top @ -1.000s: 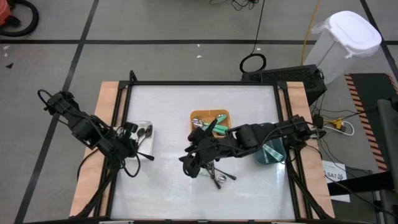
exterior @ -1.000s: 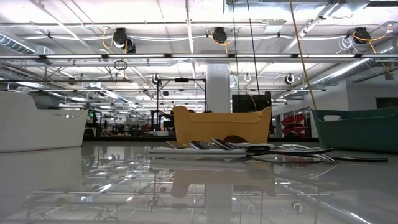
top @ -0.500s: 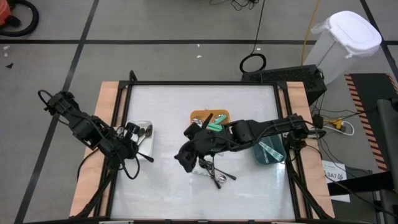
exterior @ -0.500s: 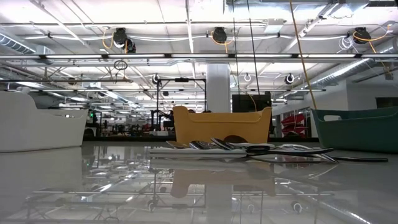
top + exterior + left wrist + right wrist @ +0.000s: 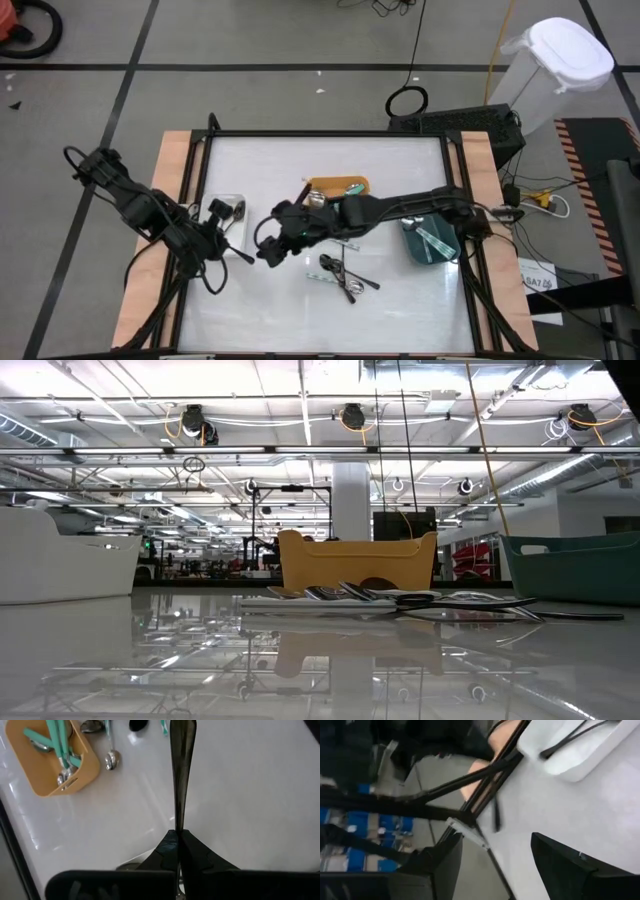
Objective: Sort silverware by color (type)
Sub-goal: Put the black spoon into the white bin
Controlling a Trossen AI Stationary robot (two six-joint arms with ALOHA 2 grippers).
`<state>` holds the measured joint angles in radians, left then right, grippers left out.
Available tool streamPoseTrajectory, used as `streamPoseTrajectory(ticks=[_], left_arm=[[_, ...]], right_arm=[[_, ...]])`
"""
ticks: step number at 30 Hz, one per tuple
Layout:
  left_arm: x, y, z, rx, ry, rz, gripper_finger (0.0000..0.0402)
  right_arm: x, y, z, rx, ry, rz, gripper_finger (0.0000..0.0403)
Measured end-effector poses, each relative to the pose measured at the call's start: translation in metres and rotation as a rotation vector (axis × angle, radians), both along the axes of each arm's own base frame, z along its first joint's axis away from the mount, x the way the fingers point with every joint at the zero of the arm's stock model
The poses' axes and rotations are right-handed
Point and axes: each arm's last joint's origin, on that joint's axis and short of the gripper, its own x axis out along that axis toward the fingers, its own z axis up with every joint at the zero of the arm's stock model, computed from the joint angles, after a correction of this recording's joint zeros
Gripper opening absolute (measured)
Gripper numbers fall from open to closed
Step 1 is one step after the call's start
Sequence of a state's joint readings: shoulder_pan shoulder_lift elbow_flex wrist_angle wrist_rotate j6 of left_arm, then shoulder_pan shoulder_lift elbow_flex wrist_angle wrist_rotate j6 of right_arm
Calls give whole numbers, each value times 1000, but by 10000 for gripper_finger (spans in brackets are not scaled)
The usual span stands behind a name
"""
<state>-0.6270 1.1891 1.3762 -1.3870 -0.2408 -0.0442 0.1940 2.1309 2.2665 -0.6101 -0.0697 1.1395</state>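
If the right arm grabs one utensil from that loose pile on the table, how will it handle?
Probably stiff and light: the pile holds thin pieces. Shiny heads and the glossy table suggest sliding. Overlapping neighbours may drag along.

The orange bin (image 5: pixel 337 186) is partly covered by the right arm. The pile of silverware (image 5: pixel 343 275) can be sorted by handle. The white bin (image 5: pixel 572 746) is cut off at the picture's edge, and blurred.
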Motion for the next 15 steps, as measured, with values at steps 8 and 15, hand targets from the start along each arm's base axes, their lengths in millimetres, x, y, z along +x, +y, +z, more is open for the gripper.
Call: streamPoseTrajectory(ticks=[8, 15], left_arm=[[5, -3, -4, 31, 16, -32, 1], [5, -3, -4, 48, 3, -30, 1]], right_arm=[[24, 7, -26, 70, -36, 21, 219], [31, 9, -37, 87, -35, 30, 199]])
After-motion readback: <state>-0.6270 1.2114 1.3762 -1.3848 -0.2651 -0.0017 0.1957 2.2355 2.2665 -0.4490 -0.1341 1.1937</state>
